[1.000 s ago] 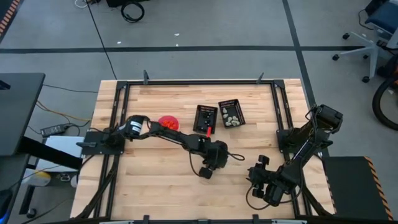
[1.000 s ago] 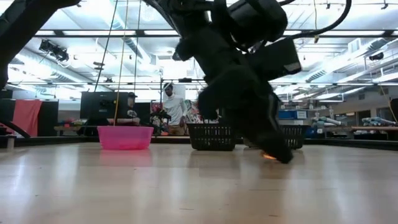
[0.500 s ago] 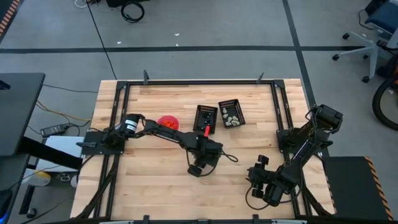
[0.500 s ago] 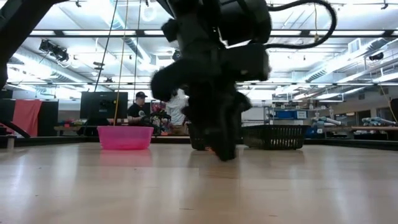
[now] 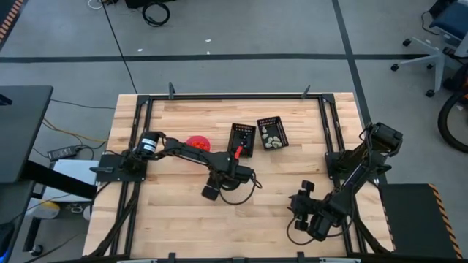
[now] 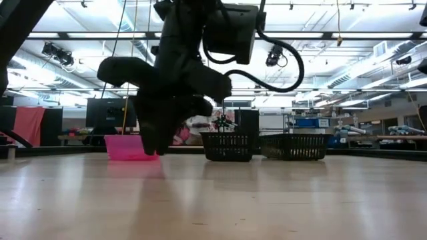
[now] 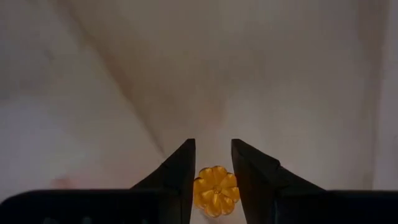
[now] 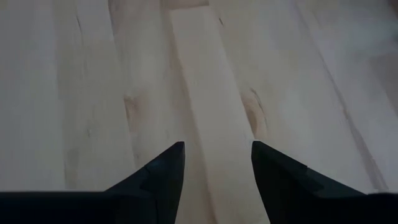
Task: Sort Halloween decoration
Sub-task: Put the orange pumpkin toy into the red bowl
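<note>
Desk with both arms over it, left arm carrying one orange trinket.
Desk of pale wood planks; left arm reaches from the desk's left edge toward its middle, right arm waits folded at the near right corner. Two black slotted baskets sit side by side past the middle: left basket dark inside, right basket with pale trinkets in it. Pink bowl lies just left of the baskets, beside the left arm. Left pincer is narrowed onto a small orange flower-shaped trinket, pinched between both fingers above the bare wood. Right pincer stands wide apart, nothing between its fingers, bare planks below.
</note>
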